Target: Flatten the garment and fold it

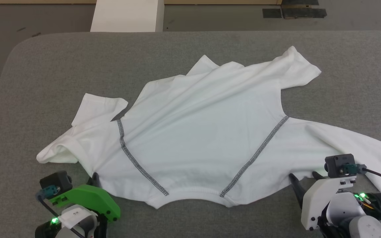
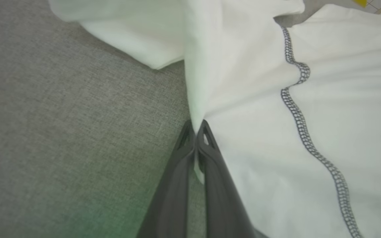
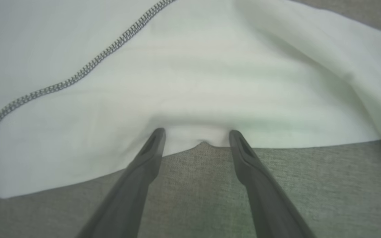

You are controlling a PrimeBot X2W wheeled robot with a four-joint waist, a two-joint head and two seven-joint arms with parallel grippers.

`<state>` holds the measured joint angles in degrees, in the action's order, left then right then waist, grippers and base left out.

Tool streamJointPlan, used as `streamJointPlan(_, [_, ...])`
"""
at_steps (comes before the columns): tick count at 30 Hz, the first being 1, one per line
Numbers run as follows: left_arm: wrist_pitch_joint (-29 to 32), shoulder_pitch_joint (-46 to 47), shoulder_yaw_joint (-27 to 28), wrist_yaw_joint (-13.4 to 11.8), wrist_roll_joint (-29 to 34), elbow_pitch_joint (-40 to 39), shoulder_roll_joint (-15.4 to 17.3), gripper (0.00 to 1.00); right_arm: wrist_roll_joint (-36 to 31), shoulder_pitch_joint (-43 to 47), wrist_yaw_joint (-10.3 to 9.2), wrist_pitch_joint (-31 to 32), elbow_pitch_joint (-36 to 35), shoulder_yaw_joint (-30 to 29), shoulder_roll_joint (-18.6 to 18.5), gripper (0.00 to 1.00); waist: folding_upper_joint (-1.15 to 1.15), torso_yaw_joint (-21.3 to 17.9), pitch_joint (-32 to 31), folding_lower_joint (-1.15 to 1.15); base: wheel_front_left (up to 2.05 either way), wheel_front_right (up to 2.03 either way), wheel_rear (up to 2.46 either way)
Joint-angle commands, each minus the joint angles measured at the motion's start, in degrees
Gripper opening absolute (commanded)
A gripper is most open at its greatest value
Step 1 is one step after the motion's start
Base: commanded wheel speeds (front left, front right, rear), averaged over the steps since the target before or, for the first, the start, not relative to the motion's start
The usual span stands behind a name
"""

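Note:
The white garment [image 1: 203, 132] lies spread on the grey table [image 1: 38, 86], neckline toward me, with two grey stitched seams [image 1: 137, 162] running diagonally. My left gripper [image 1: 94, 177] is at the near left shoulder edge. In the left wrist view it [image 2: 196, 127] is shut on a pinched fold of the garment [image 2: 276, 99]. My right gripper [image 1: 304, 177] sits at the near right shoulder edge. The right wrist view shows it [image 3: 196, 134] open, its fingertips [image 3: 157, 134] touching the garment's [image 3: 210, 72] near edge, with cloth edge between them.
A white box [image 1: 127, 15] stands beyond the table's far edge. Dark tape patches [image 1: 294, 11] mark the floor at the back right. The right sleeve [image 1: 359, 145] trails off toward the table's right side, behind my right wrist.

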<state>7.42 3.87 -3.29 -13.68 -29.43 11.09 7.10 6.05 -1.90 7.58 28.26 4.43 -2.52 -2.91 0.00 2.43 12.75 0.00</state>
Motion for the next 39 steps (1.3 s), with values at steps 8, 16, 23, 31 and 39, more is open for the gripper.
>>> streamJointPlan(8, [-0.64, 1.55, -0.6, 1.1, -0.59, 1.11, -0.06, 0.0, -0.38, -2.37, -0.09, 3.57, 4.17, 0.22, 0.03, 0.0, 0.0, 0.29, 1.0, 0.0, 0.0, 0.0, 0.0])
streamJointPlan(16, [-0.64, 1.29, -0.89, 1.47, -1.27, 1.84, -0.13, 0.0, 0.99, -1.69, -0.09, 4.5, 3.82, 0.71, 0.03, 0.0, 0.0, -0.31, 0.29, 0.0, 0.0, 0.0, 0.0])
streamJointPlan(23, [-2.25, 0.74, -0.57, 2.11, -2.0, 0.23, -0.18, 0.0, 5.32, -0.03, -0.09, 0.94, -0.92, 0.74, 0.03, 0.0, 0.0, -1.03, -1.92, 0.0, 0.0, 0.0, 0.0])
streamJointPlan(31, [-3.41, 1.13, 0.74, 6.81, -8.18, -11.15, -1.08, 0.0, 5.88, 2.69, -0.09, -0.84, -15.56, -3.76, 0.03, 0.0, 0.0, -2.39, -5.09, 0.0, 0.0, 0.0, 0.0])
streamJointPlan(39, [6.41, 10.07, -0.96, 10.45, -14.8, -22.44, 0.89, 0.0, 1.06, -5.17, -0.09, 5.34, -26.04, -2.35, -3.27, 0.0, 0.0, -3.51, -4.14, 0.0, 0.0, 0.0, 0.0])
